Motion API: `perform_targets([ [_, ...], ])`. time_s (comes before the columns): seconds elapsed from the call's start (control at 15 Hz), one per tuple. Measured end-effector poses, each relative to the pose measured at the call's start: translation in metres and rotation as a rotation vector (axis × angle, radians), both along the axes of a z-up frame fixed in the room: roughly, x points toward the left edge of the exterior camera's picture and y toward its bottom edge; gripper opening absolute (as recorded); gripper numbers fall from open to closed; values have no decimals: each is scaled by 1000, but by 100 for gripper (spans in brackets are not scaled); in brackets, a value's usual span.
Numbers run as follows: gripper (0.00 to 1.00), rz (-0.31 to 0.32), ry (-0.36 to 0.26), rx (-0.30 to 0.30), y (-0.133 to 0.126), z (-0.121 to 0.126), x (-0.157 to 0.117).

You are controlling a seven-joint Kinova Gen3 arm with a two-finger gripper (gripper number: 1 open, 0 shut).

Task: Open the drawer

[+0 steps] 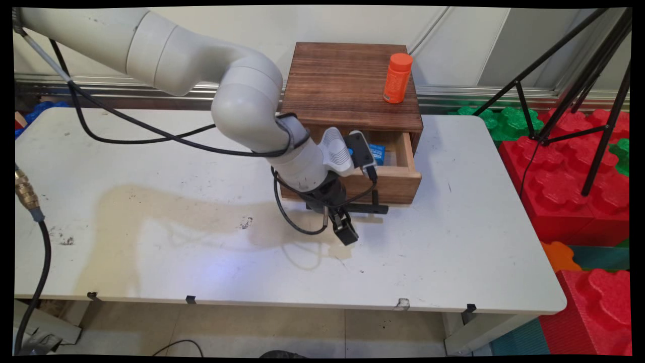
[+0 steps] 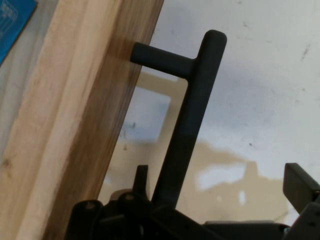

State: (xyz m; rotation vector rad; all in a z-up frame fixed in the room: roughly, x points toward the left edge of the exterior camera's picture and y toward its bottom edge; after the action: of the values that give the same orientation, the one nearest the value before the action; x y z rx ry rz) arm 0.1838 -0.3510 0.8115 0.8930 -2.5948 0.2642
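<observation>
Your wooden box point(image 1: 352, 85) stands at the desk's point(image 1: 151, 201) far edge, right of the middle, with its 1 drawer point(image 1: 398, 174) pulled open toward you. Inside the drawer you can see a blue packet point(image 1: 377, 153). An orange bottle point(image 1: 397, 78) stands upright on the box's top, near its right edge. Your claw point(image 1: 341, 226) hangs just in front of the drawer, its fingers spread, with the black bar handle point(image 2: 192, 125) running between them; you cannot tell whether either finger touches it.
</observation>
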Motion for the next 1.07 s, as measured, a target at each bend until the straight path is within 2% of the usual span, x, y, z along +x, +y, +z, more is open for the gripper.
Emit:
perform_targets([
  [1.07, 100, -42, 6, 34, 38, 1, -18],
])
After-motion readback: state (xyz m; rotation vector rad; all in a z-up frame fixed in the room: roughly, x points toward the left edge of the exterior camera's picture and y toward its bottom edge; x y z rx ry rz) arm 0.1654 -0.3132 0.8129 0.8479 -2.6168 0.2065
